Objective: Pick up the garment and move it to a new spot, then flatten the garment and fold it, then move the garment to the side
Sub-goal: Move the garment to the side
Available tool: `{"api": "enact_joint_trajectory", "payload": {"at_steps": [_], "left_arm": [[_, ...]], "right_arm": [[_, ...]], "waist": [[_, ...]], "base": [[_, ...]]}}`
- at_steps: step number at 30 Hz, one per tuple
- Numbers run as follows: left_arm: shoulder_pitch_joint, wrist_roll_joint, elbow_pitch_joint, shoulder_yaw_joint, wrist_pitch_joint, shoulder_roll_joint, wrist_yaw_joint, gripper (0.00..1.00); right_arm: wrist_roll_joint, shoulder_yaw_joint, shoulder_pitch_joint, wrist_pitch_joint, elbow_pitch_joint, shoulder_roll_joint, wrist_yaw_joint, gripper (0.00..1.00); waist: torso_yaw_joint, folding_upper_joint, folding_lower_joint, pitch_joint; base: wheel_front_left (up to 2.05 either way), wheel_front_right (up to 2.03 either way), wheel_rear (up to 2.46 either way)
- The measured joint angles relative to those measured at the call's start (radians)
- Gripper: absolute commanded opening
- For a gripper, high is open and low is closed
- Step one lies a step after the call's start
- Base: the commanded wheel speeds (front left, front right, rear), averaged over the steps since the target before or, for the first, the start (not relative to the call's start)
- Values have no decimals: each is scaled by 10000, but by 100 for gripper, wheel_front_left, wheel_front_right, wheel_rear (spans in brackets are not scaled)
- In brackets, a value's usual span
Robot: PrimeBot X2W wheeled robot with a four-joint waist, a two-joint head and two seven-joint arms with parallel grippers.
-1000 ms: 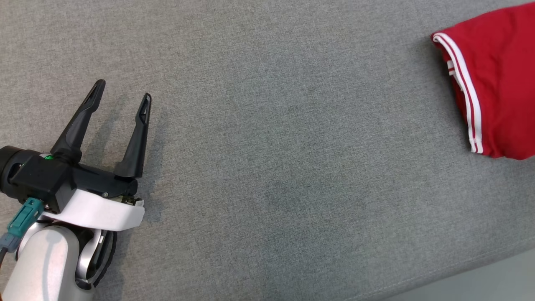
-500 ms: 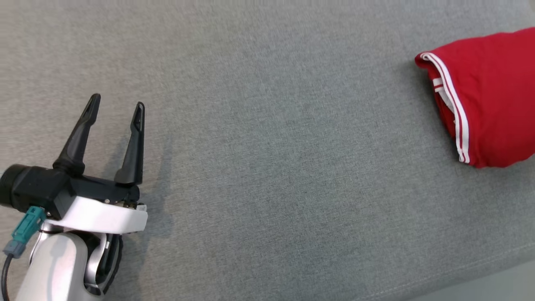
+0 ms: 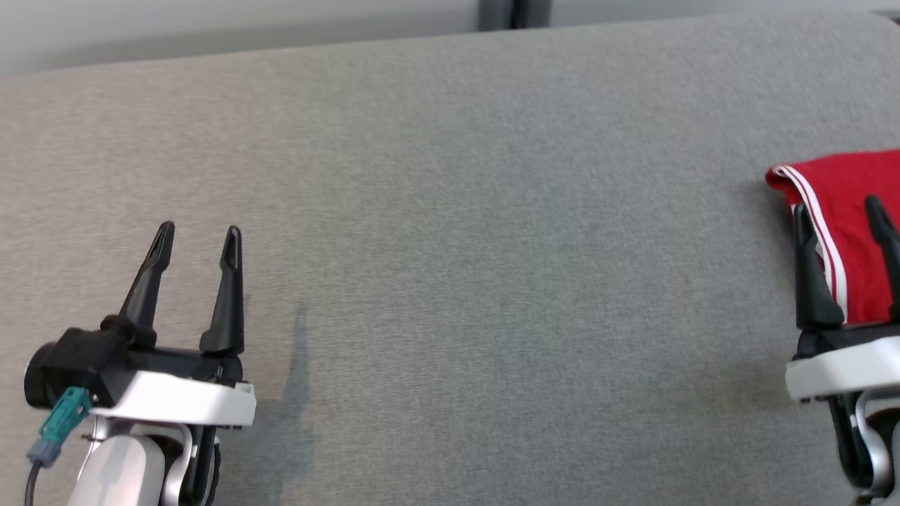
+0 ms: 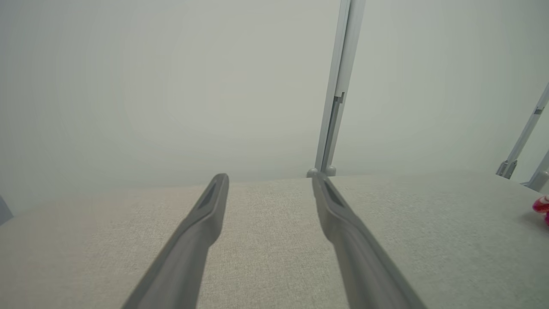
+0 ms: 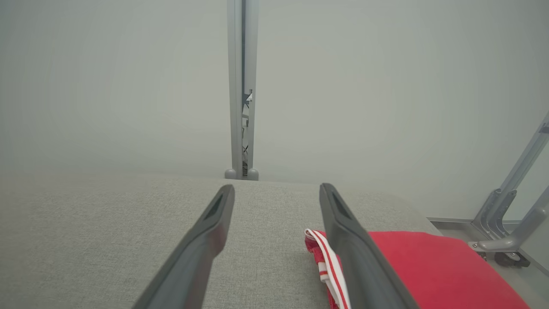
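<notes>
Left pincer [image 3: 200,230] and right pincer [image 3: 836,204] sat wide open, empty, though I figured the right could snag the folded red white-trimmed garment [image 3: 847,179] and wreck the fold.

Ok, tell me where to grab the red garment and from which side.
Probably the white-striped edge of the red garment: a raised, layered fold facing the bare grey surface. Come from that side, low, with the open right end effector, which is still well above it.
</notes>
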Motion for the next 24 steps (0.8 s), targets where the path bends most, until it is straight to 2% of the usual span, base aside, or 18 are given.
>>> {"api": "enact_joint_trajectory", "payload": {"at_steps": [11,24], "left_arm": [[918,-276,541,-4,-31,-27,50,100],[1351,-196,899,-408,148,-17,73,100]], "right_arm": [[-182,470,1158,433,-226,522,0,100],[27,337,1916,418,198,673,0,100]], "waist": [[934,0,0,-1395],[923,0,0,-2402]], "base": [[0,0,0],[0,0,0]]}}
